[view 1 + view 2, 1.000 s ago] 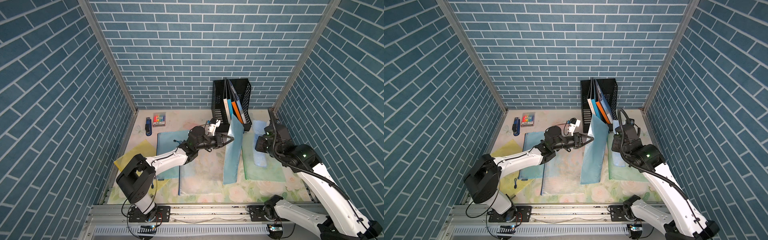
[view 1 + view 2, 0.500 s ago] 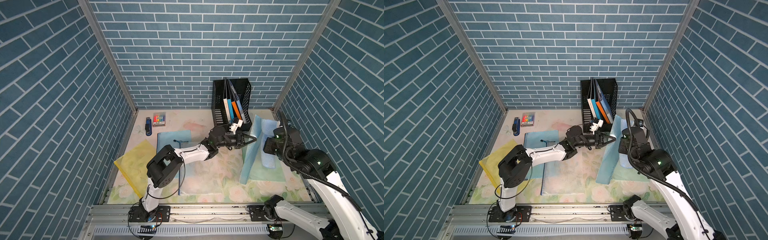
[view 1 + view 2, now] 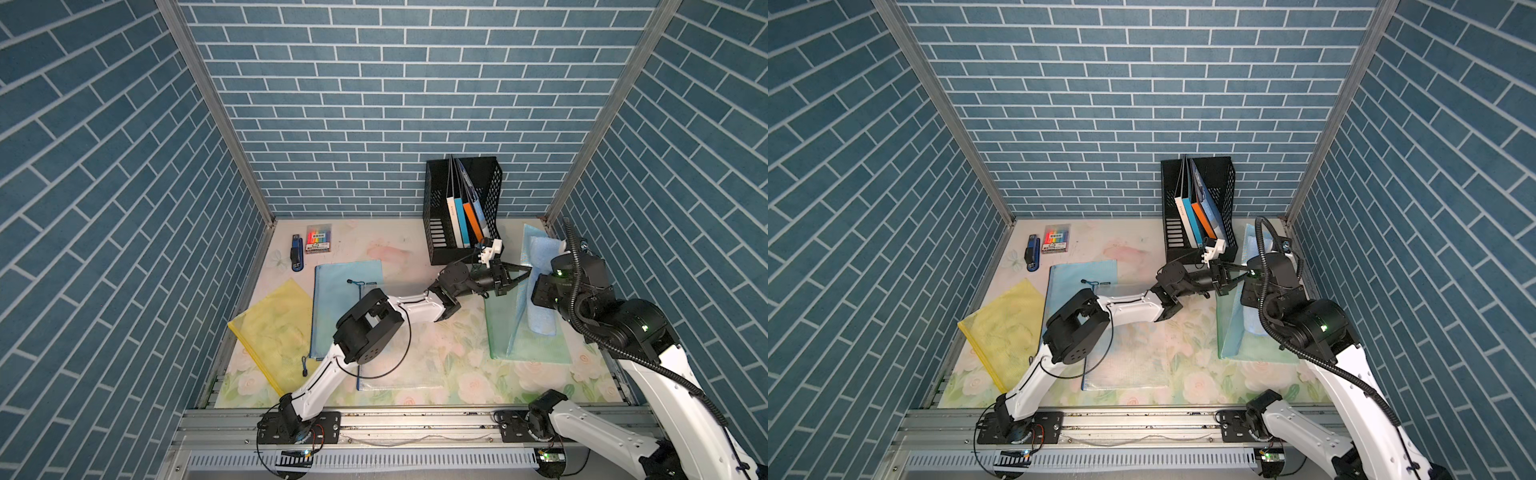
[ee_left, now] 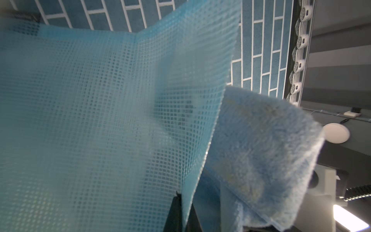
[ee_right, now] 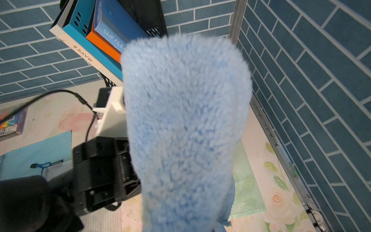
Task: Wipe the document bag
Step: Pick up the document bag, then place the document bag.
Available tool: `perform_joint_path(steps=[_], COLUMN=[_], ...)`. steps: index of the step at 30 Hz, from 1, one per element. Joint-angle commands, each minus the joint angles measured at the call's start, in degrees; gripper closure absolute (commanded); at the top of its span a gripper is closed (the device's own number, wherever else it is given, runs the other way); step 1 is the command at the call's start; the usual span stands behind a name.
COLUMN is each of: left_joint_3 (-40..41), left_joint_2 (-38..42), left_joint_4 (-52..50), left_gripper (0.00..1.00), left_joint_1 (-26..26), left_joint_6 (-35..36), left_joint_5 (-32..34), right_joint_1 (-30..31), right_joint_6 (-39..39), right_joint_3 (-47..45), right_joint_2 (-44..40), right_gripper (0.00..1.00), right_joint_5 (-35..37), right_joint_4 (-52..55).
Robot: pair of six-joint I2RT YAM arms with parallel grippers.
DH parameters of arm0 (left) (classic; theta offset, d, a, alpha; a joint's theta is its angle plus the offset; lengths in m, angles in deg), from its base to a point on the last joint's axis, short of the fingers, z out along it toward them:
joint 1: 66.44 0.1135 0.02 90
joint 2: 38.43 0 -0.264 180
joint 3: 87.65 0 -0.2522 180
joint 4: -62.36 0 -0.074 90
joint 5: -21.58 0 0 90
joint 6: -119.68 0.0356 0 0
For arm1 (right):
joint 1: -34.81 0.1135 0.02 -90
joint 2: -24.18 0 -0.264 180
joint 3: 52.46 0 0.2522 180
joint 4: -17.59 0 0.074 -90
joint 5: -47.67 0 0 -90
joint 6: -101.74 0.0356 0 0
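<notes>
The left end effector (image 3: pixel 519 277) pinches the edge of the translucent blue mesh document bag (image 3: pixel 520 320), which stands tilted with its long axis running 12 to 6. Just beside it at 3 o'clock, the nearer right end effector (image 3: pixel 544 293) grips a fluffy blue cloth (image 3: pixel 542 320). A green mesh bag (image 3: pixel 536 353) lies beneath, and a black mesh file rack (image 3: pixel 461 216) stands at 11.

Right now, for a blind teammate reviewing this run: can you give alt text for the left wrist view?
A blue mesh document bag fills most of the frame, its right-hand edge pinched in the left gripper. A fluffy blue cloth hangs close beside it.
</notes>
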Motion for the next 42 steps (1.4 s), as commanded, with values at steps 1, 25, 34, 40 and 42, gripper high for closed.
perform_joint_path(steps=[1,25,34,40,42], left_joint_3=[-2.4,-37.0,-7.1,3.7,6.5], left_joint_2=[-4.2,-25.5,-16.6,-12.0,-10.6], left_joint_4=[9.5,1.0,5.3,4.6,3.2], left_gripper=[1.0,1.0,1.0,1.0,1.0], left_joint_1=[-0.9,-5.1,-2.9,-1.7,-1.2], left_joint_6=[-4.4,-13.0,-2.9,1.5,3.6], left_joint_5=[6.3,15.2,13.3,12.3,12.4], right_joint_1=[-0.4,-1.0,-1.2,-1.1,-1.1], right_joint_6=[-1.2,-0.8,1.2,1.5,1.6], right_joint_3=[-0.7,-1.6,-5.5,-7.2,-7.8], right_joint_2=[0.2,-1.5,-4.1,-4.0,-3.9], right_gripper=[1.0,1.0,1.0,1.0,1.0], right_joint_5=[0.5,0.0,-1.0,-2.0,-2.4], right_joint_4=[1.3,1.0,1.5,0.0,-0.5])
